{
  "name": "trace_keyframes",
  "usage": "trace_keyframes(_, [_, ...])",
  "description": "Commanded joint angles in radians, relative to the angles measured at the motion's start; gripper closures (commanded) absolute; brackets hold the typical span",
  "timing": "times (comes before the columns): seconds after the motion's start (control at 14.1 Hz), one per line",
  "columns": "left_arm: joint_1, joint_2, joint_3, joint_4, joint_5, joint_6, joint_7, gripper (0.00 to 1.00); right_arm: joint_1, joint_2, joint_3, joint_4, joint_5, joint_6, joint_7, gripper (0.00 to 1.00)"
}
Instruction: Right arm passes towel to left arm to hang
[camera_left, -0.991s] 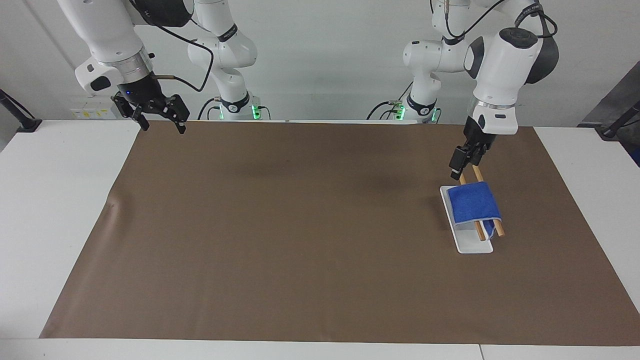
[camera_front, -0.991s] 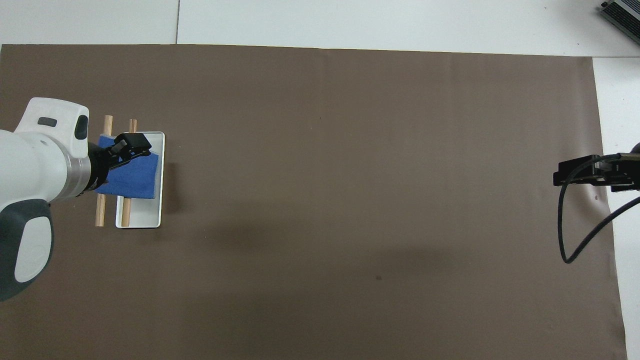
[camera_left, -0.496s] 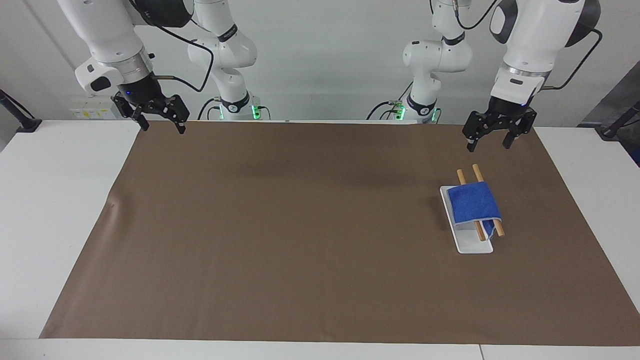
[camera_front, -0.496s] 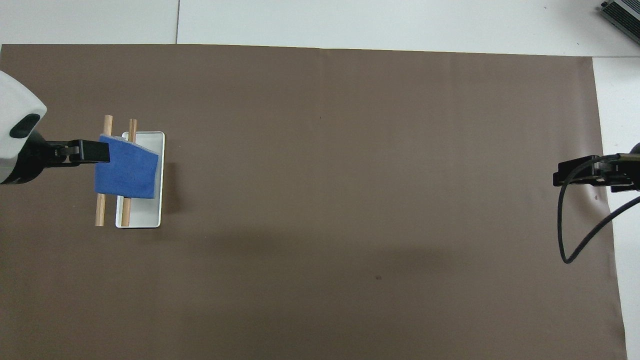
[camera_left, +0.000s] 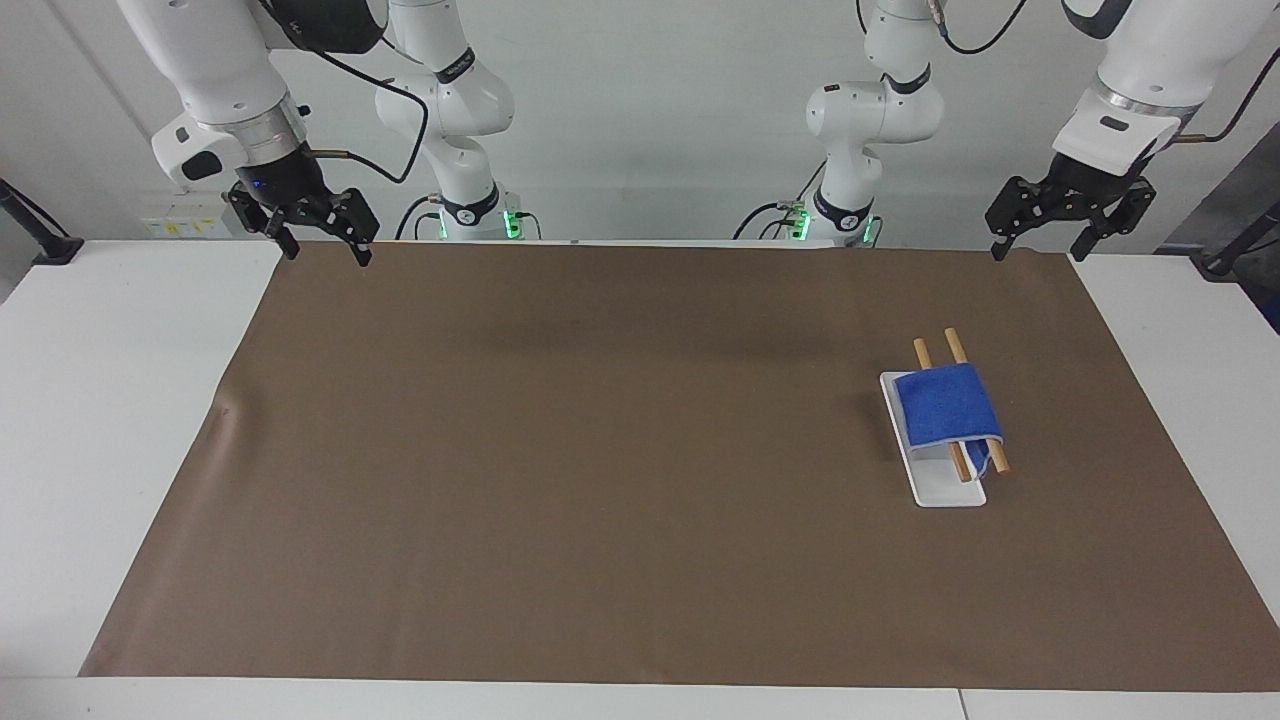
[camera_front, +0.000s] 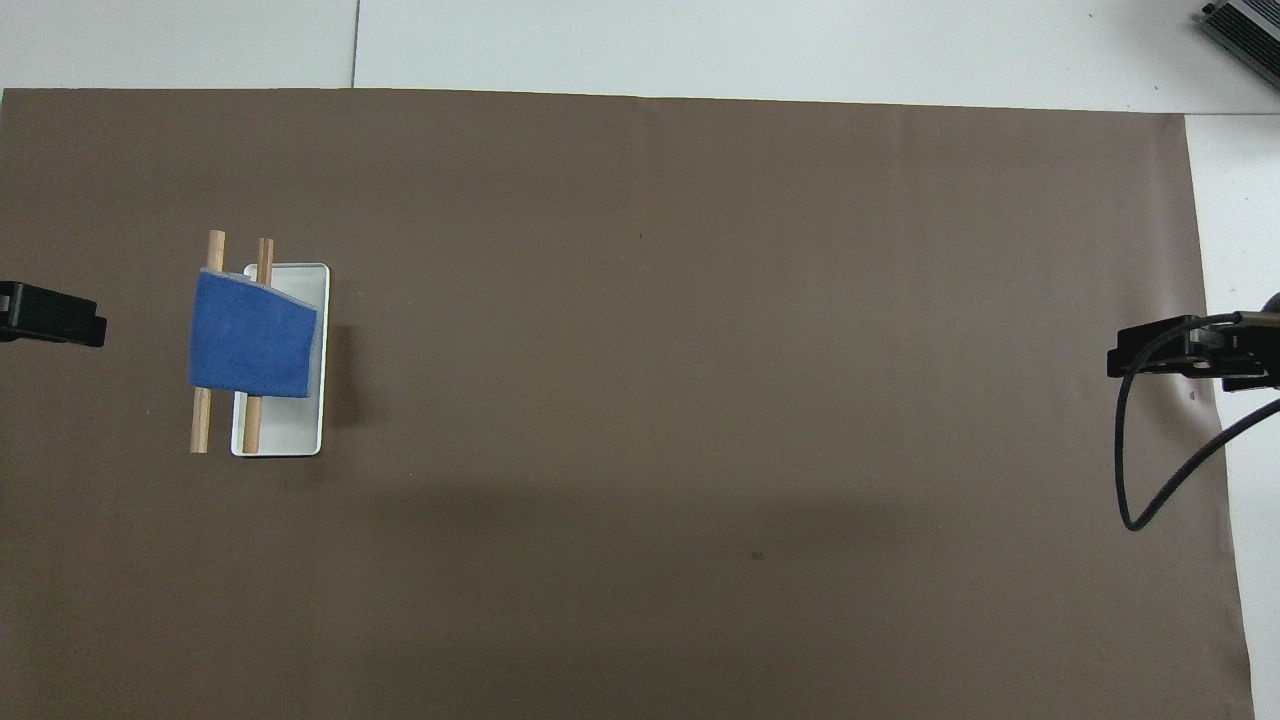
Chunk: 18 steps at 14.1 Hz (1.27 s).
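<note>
The bright blue towel (camera_left: 945, 405) (camera_front: 252, 340) lies draped over two wooden rods (camera_left: 955, 345) (camera_front: 213, 250) of a small rack with a white base (camera_left: 940, 490) (camera_front: 285, 435), toward the left arm's end of the table. My left gripper (camera_left: 1040, 245) (camera_front: 50, 320) hangs open and empty in the air over the mat's edge at that end, apart from the towel. My right gripper (camera_left: 328, 255) (camera_front: 1125, 360) waits open and empty over the middle of the mat's edge at the right arm's end.
A large brown mat (camera_left: 600, 450) covers most of the white table (camera_left: 120, 400). A black cable (camera_front: 1150, 480) loops down from the right wrist. Nothing else stands on the mat.
My left gripper has lifted off from just above the rack's rods and drawn back toward the left arm's end of the mat. The towel stays on the rods. The right arm has held still.
</note>
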Motion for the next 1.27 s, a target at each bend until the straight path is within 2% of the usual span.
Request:
trace_keyframes(0.0, [0.019,0.067,-0.004,0.117,-0.032,-0.102,0.054,0.00,-0.004,-0.029,0.004,-0.037,-0.008,0.012,0.023,0.00])
trace_keyframes(0.14, [0.018,0.038,-0.007,0.091,-0.035,-0.106,0.117,0.00,-0.004,-0.029,0.004,-0.039,-0.008,0.014,0.024,0.00])
trace_keyframes(0.42, [0.013,-0.031,-0.009,-0.045,-0.034,-0.065,0.088,0.00,-0.004,-0.031,0.004,-0.039,-0.005,0.014,0.024,0.00])
trace_keyframes(0.64, [0.007,-0.035,-0.009,-0.074,-0.031,-0.007,0.091,0.00,-0.004,-0.029,0.004,-0.037,-0.004,0.015,0.024,0.00])
trace_keyframes(0.99, [0.016,-0.008,-0.009,-0.053,-0.023,0.019,0.090,0.00,-0.004,-0.029,0.004,-0.039,-0.004,0.017,0.024,0.00])
trace_keyframes(1.2, [0.007,-0.008,-0.013,-0.045,-0.022,-0.033,0.090,0.00,-0.004,-0.029,0.004,-0.039,-0.004,0.023,0.024,0.00])
